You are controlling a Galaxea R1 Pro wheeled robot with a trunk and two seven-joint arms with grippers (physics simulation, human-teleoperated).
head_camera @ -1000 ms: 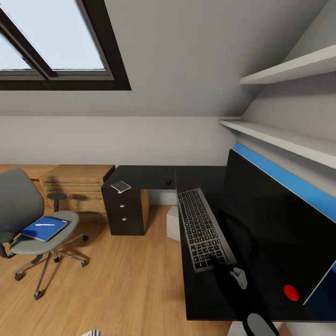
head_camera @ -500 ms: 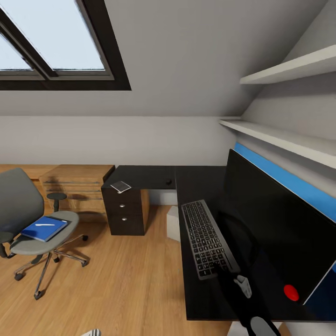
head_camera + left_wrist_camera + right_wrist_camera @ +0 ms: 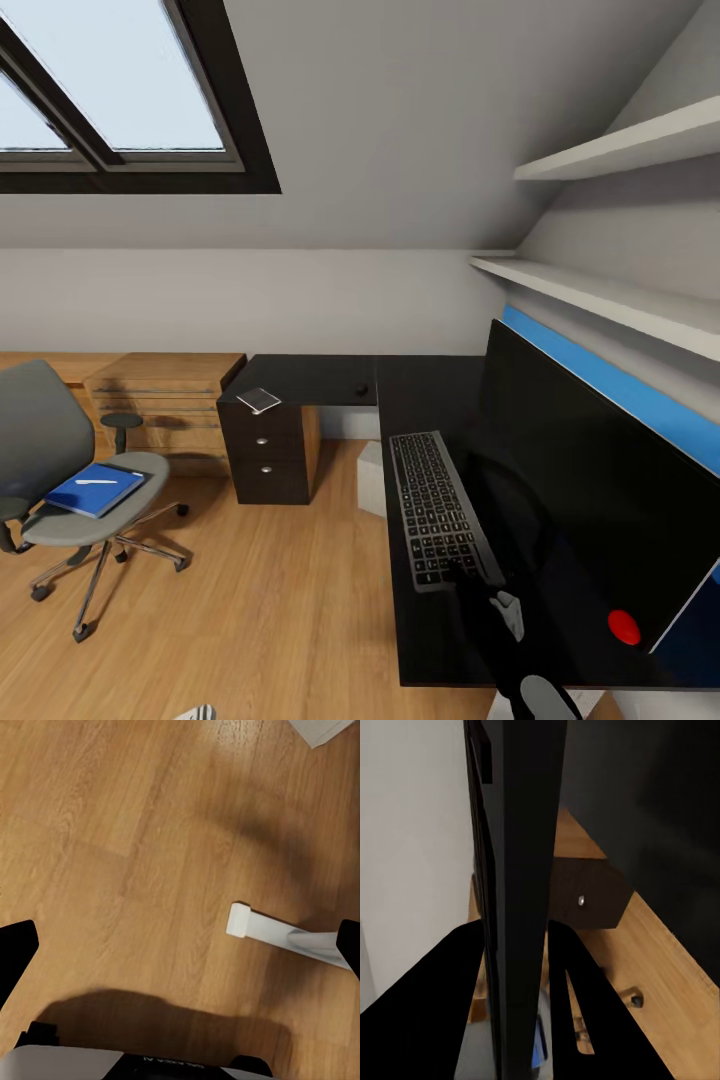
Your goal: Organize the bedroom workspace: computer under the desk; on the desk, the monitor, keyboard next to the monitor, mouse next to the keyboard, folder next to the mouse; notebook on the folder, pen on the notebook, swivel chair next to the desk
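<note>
The right gripper (image 3: 514,967) is clamped on the near end of the keyboard (image 3: 440,508): in the right wrist view its two black fingers (image 3: 442,1005) sit tight against either face of the thin dark slab. In the head view the right arm reaches in from the near edge of the desk (image 3: 420,640), its tip meeting the keyboard's near end.

The keyboard is held lengthwise just above the black desk top, just beside the monitor (image 3: 590,480), which stands on the desk against the wall with its red dot (image 3: 624,627) at the near lower corner. The left gripper (image 3: 180,967) hangs over the wooden floor (image 3: 112,832) with its jaws spread wide and nothing between them; a white desk leg (image 3: 285,934) lies beside it.

Beyond the keyboard, on the desk's far wing, sits a small dark lump — probably the mouse (image 3: 362,389), though it is too small to be sure. Farther along the same wing, above the dark drawer unit (image 3: 268,455), lies a small pale card-like item (image 3: 259,400). Under the desk, between the drawer unit and the keyboard's side, a light grey-white corner shows — the computer (image 3: 371,478).

Well apart from the desk stands the swivel chair (image 3: 40,440). Its seat carries the blue notebook (image 3: 95,489) with the white pen (image 3: 96,482) on top; I cannot make out the folder beneath.
</note>
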